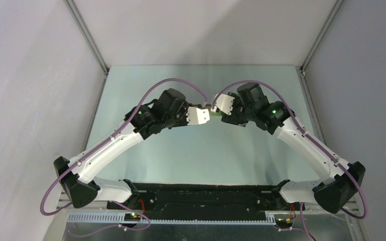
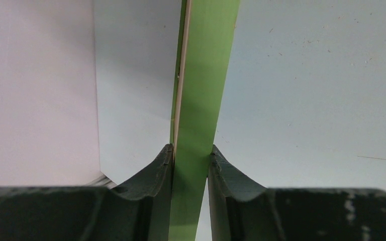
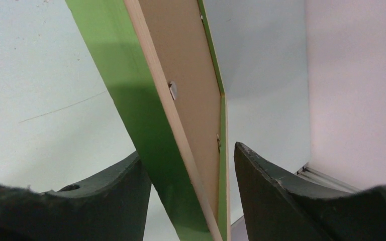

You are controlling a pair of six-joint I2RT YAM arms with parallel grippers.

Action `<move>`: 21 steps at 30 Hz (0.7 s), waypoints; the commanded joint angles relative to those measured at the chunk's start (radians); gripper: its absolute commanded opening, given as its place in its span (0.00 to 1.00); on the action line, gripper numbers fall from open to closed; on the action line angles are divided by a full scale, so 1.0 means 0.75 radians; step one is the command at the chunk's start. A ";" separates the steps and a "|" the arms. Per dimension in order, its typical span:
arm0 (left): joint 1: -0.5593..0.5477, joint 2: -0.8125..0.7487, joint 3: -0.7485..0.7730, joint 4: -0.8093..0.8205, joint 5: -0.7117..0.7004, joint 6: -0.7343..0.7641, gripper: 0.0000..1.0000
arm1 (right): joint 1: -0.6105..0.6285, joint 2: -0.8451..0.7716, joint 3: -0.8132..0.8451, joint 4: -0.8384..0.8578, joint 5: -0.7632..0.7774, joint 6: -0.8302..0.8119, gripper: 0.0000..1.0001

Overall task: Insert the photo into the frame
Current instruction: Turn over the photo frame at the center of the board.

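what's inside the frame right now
A plain brown board fills the back opening of the frame, with a small tab against it. Its other face is turned away, so any picture on it cannot be seen.

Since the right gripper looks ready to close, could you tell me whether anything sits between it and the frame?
Nothing visible does. The frame runs between the open fingers of the right gripper, nothing else in the gap; the left gripper clamps another part.
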 commanded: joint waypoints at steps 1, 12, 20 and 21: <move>0.020 -0.028 0.083 0.057 0.036 -0.047 0.00 | 0.005 0.021 -0.007 0.055 -0.023 -0.013 0.61; 0.026 -0.023 0.084 0.055 0.031 -0.047 0.00 | 0.012 0.045 -0.007 0.080 -0.022 -0.041 0.32; 0.030 -0.017 0.096 0.056 0.000 -0.045 0.00 | 0.020 0.038 0.005 0.052 -0.005 -0.060 0.10; 0.030 -0.016 0.102 0.056 -0.005 -0.045 0.00 | 0.021 0.039 0.009 0.047 -0.005 -0.061 0.07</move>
